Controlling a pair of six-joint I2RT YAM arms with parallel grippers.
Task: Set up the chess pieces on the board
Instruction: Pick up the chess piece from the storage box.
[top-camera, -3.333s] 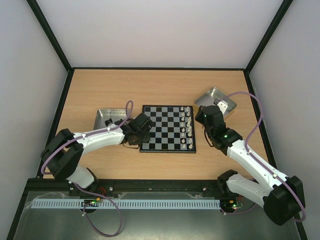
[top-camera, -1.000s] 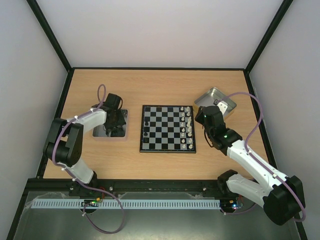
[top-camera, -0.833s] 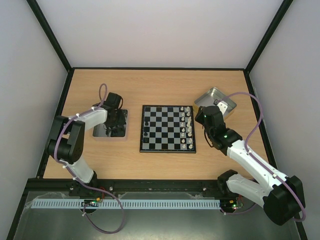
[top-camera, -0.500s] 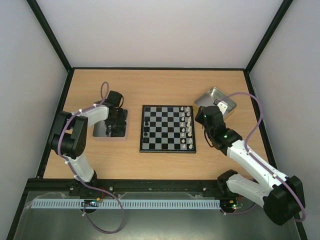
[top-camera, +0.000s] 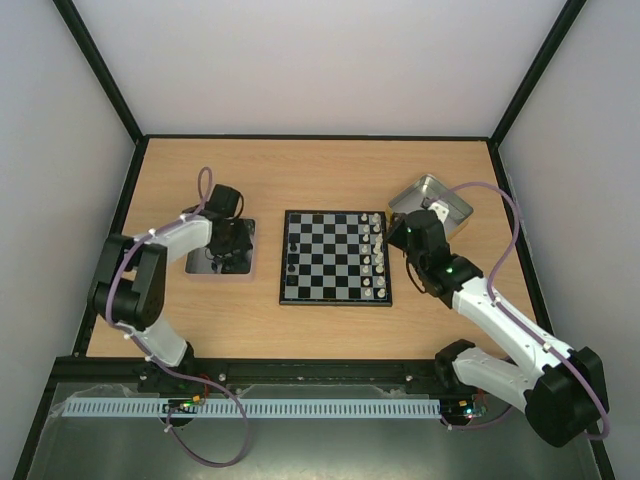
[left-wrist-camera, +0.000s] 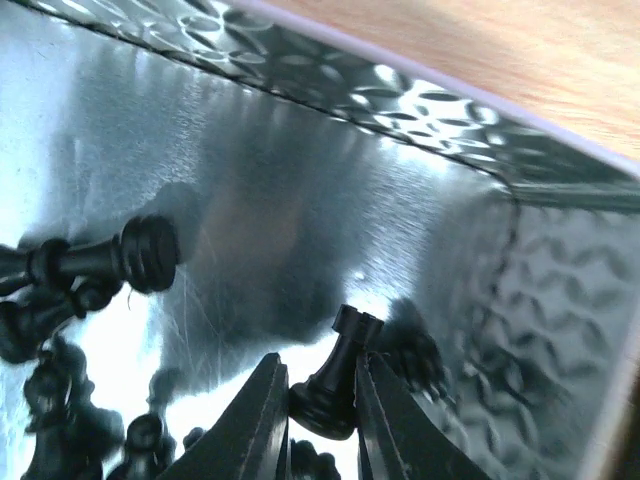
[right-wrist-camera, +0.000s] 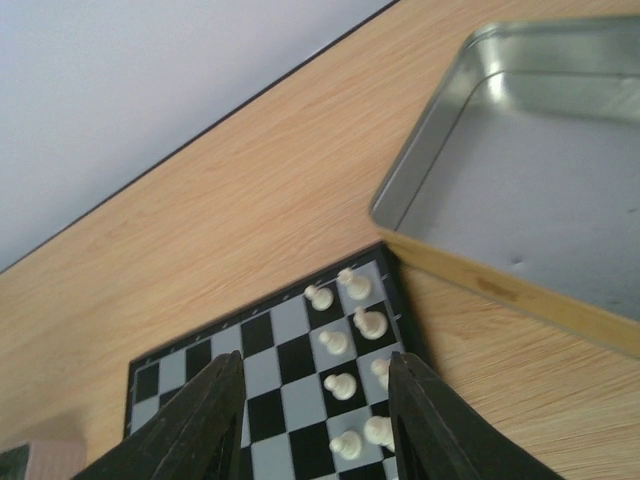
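Left tool pinches a tilted black chess piece by its base inside the metal tray; lifting could twist it loose. Right tool hangs open, empty.

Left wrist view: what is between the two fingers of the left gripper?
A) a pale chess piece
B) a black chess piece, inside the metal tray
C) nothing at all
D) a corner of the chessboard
B: a tilted black chess piece sits between the two fingers of the left gripper, which press on both sides of its base, above the shiny floor of the metal tray.
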